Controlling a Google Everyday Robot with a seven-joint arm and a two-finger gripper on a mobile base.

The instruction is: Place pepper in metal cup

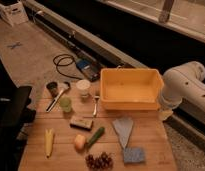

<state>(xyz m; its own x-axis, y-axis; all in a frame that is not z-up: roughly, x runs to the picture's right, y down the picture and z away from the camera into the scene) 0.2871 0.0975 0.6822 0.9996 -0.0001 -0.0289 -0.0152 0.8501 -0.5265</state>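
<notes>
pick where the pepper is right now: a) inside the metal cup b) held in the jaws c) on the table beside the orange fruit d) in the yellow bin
c: the pepper lies on the table beside the orange fruit, well apart from the metal cup, while the gripper is off by the table's right edge next to the yellow bin, jaws open and empty.

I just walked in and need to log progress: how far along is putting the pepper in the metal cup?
Done: nothing. The pepper lies on the table, and the metal cup stands apart at its far-left corner. In hand: nothing. The hand hangs open right of the bin. Left: reach, grasp, carry, drop in.
</notes>
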